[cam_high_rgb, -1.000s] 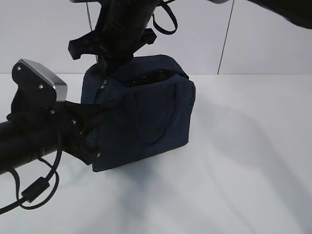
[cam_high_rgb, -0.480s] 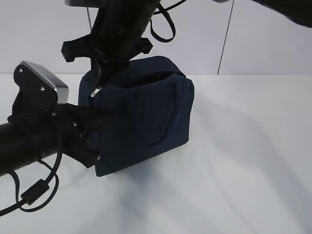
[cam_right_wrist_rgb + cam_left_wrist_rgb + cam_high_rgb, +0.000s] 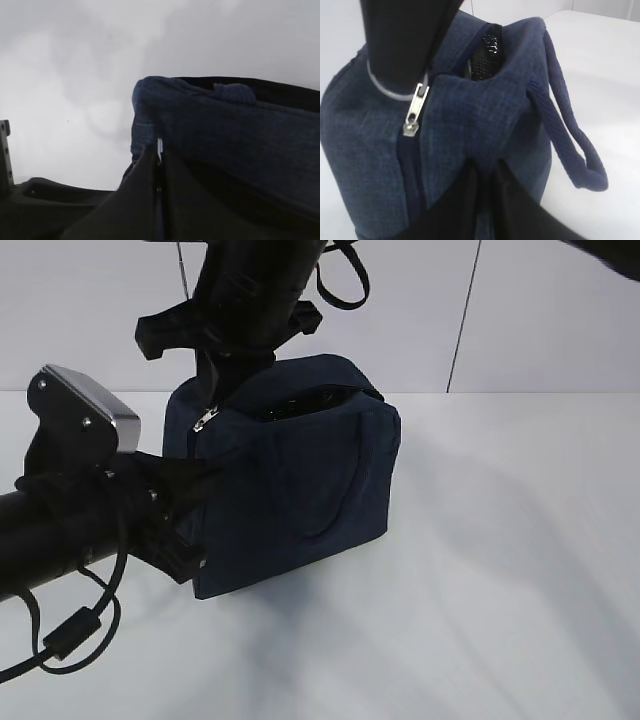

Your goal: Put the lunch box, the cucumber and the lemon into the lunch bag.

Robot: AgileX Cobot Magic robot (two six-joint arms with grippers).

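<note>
- Pinching the silver ring pull [image 3: 390,89] of the zipper [image 3: 415,111], my right claw [image 3: 207,365] sits clamped at the lunch bag's [image 3: 300,480] upper left corner; the slider has gone from lower on that edge a second ago back up near the top.
- Gripping the bag's lower front fabric, my left claw [image 3: 487,172] has its fingers closed on the cloth and steadies the bag, which has rocked slightly and settled upright again.
- Judging by this, the zip is partly run; the mouth still gapes, showing black mesh lining [image 3: 487,57].
- Lunch box, cucumber and lemon are nowhere on show; probably inside, though I cannot confirm it.
- Underneath lies a plain white bench [image 3: 480,620], with a pale panelled wall [image 3: 540,310] behind.
</note>
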